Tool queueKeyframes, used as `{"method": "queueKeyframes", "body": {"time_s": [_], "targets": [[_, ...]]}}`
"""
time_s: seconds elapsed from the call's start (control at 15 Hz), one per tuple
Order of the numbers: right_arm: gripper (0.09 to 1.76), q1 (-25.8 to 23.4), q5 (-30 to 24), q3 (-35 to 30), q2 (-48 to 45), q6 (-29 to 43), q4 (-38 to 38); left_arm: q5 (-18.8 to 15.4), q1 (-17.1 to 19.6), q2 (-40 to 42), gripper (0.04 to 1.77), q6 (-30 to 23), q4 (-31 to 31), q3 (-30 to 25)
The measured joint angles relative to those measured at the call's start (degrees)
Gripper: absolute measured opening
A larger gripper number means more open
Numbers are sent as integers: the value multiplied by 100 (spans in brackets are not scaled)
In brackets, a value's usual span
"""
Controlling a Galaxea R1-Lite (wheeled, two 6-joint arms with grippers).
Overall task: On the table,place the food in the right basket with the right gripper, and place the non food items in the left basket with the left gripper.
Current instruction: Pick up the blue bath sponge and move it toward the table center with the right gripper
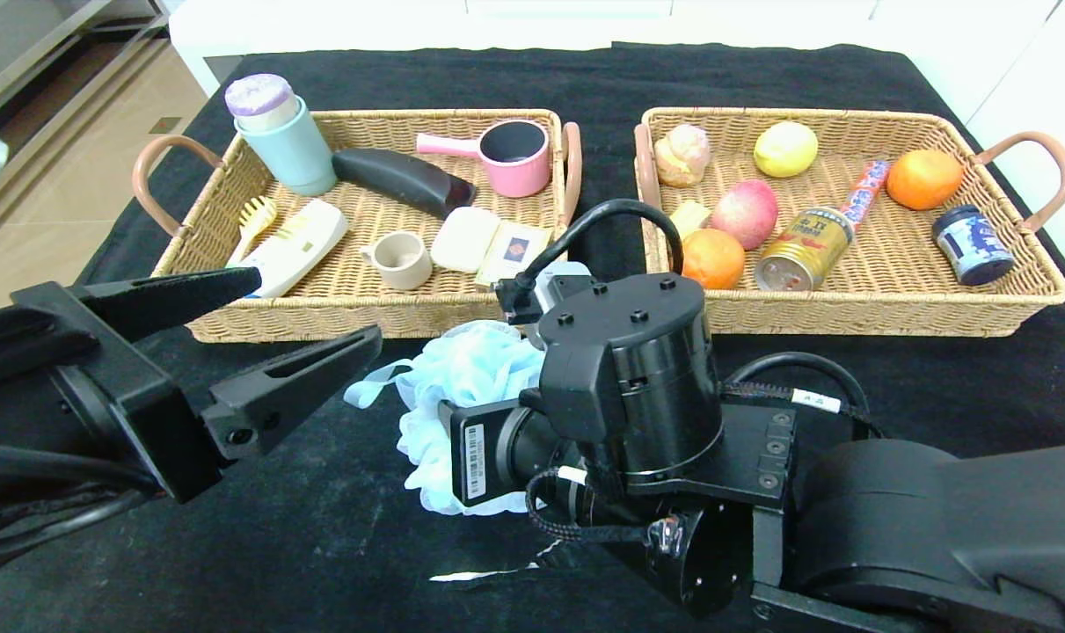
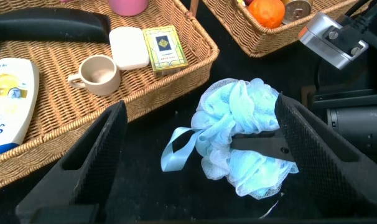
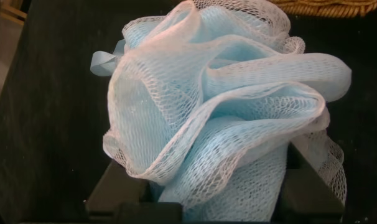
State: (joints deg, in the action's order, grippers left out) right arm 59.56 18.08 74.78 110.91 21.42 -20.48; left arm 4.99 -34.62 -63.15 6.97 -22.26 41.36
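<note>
The pale-blue bath pouf [image 1: 462, 378] is just in front of the two baskets, over the black table [image 1: 321, 527]. My right gripper [image 3: 212, 200] is shut on it; one finger [image 2: 263, 144] presses into its side. My left gripper [image 1: 315, 306] is open and empty, its fingers spread on either side of the pouf [image 2: 238, 137] and a little short of it. The left basket [image 1: 321, 321] holds the white shampoo bottle [image 1: 295, 246] and the card box [image 1: 514, 251]. The right basket [image 1: 849, 321] holds the peach [image 1: 747, 211], the gold can [image 1: 805, 246] and two oranges [image 1: 712, 257].
The left basket also holds a mint cup [image 1: 290, 145], a black brush [image 1: 400, 180], a pink pot [image 1: 514, 158] and a small mug [image 1: 400, 259]. The right basket also holds a lemon [image 1: 785, 148], a bun [image 1: 683, 151] and a blue jar [image 1: 972, 244]. A white tear [image 1: 484, 576] marks the cloth.
</note>
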Motion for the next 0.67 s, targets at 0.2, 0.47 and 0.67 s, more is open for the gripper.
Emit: {"method": "queueKeyframes", "body": {"time_s": [0.2,0.47,0.67], "targets": [[119,0,0,0,-13,-10,4,-4,-13,-7,172,2,0,-7],[140,41,0,-2,-88,-183,11,-13,-18,-52,172,2,0,-40],[150,99,116,-44,-162,-216,11,-13,-18,-96,172,2,-9,-63]]}}
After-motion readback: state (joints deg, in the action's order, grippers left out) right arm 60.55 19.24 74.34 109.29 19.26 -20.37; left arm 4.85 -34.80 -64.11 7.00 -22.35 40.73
